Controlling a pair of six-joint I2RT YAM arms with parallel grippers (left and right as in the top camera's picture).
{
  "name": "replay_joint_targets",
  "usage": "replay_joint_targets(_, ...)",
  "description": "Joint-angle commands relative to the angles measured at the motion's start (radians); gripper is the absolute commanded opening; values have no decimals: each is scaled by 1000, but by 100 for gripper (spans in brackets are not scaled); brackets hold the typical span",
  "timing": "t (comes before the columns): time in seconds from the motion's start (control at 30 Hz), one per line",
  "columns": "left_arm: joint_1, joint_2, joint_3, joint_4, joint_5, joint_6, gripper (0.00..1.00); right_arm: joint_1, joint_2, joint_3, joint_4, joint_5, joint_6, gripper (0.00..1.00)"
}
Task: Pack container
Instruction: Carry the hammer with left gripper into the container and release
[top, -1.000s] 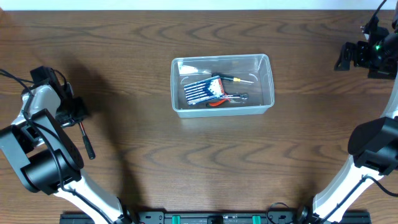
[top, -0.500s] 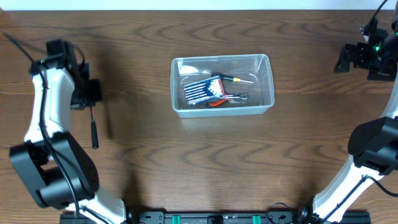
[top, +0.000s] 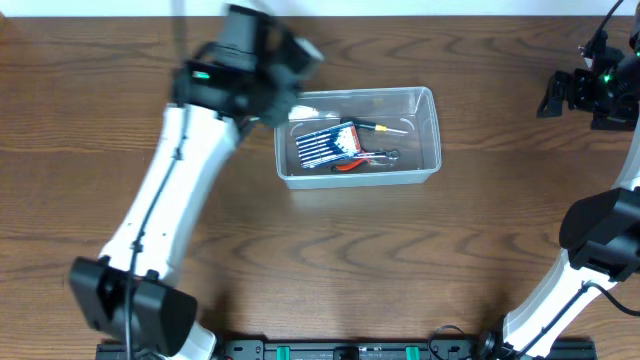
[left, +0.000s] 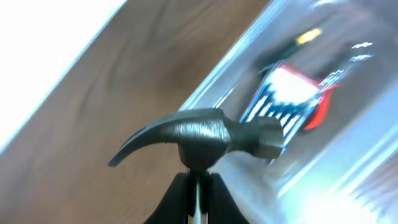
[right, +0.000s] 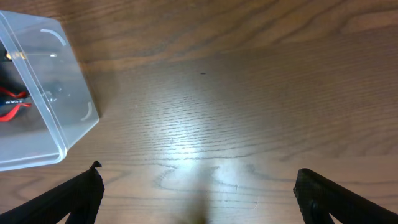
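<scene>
1. Overhead, the left gripper (top: 262, 68) is a motion smear, so its jaws can't be read there and the hammer can't be picked out.
2. In the left wrist view the hammer (left: 205, 138) shows a sharp head. Its handle is hidden below the fingers (left: 174, 202), and the background is blurred.
3. The left gripper is clamped tight on the hammer's neck, just under the head. I cannot tell whether the head hangs over the container's rim or just beside it.
4. The right gripper (right: 199, 193) is spread wide with nothing in it. Only its fingertips (right: 78, 196) show, cut off at the bottom of the frame. It sits near the table's far right corner.
5. The container (top: 432, 140) is clear plastic, rectangular, with rounded corners and a thick rim. It stands upright mid-table (top: 300, 260), a little toward the far edge.
6. Inside lie a blue drill-bit case (top: 322, 146), red-handled pliers (top: 362, 161) and a screwdriver (top: 382, 127) — finer detail is murky through the wall.
7. A second ago the left arm (top: 170, 200) sat folded at the table's left edge. It now reaches across to the container's left end.
8. The container, its contents and the right gripper are unchanged.
</scene>
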Motion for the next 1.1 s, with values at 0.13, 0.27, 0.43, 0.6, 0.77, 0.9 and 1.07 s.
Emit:
replay_joint_targets(0.13, -201, 141, 9, 127, 22, 236, 6, 1, 7, -2, -3, 4, 11, 99)
replay_joint_targets(0.27, -265, 210, 9, 171, 21, 267, 6, 1, 7, -2, -3, 4, 11, 99)
replay_joint_targets(0.43, -293, 274, 9, 174, 21, 271, 6, 1, 7, -2, -3, 5, 11, 99)
replay_joint_targets(0.6, -291, 360, 9, 159, 21, 268, 6, 1, 7, -2, -3, 5, 11, 99)
replay_joint_targets(0.77, -291, 410, 9, 158, 21, 267, 6, 1, 7, -2, -3, 5, 11, 99)
replay_joint_targets(0.9, -289, 420, 9, 159, 21, 264, 33, 1, 7, -2, -3, 5, 11, 99)
replay_joint_targets(1.07, -287, 421, 9, 159, 21, 237, 75, 1, 7, -2, 0, 4, 10, 99)
